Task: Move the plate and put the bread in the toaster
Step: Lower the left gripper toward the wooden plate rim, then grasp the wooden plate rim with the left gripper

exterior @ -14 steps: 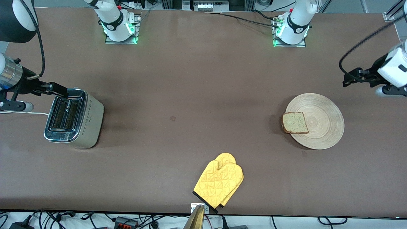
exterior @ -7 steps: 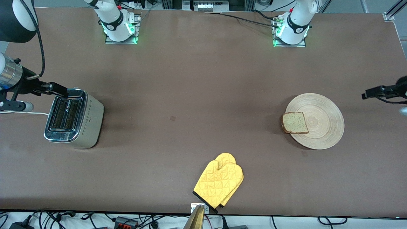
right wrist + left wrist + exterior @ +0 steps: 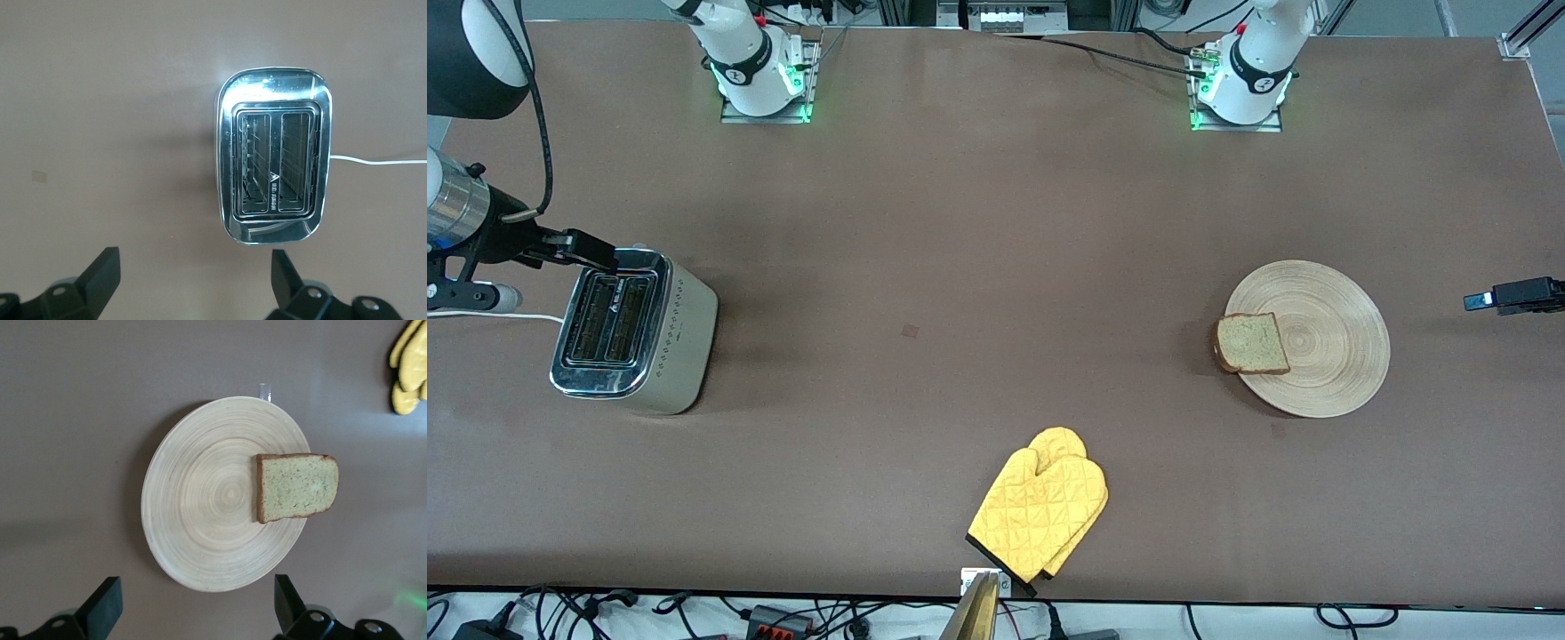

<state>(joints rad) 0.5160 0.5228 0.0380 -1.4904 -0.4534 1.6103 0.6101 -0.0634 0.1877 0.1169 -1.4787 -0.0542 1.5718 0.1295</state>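
Toaster (image 3: 633,332) at the right arm's end of the table (image 3: 960,222); small triangle mark between its slots, lettering beside it unreadable. White cord (image 3: 525,316) runs toward that table edge. Yellow oven mitt (image 3: 1040,513) at the camera-side edge, mid-table. Bread (image 3: 1252,343) overhangs the rim of the plate (image 3: 1325,356) at the left arm's end. Left gripper (image 3: 193,607) above the plate's edge, fingers spread, empty. Right gripper (image 3: 193,283) beside and above the toaster, fingers spread, empty.

White arms (image 3: 738,49); black joint bands; green-lit bases; black fingers (image 3: 103,607).
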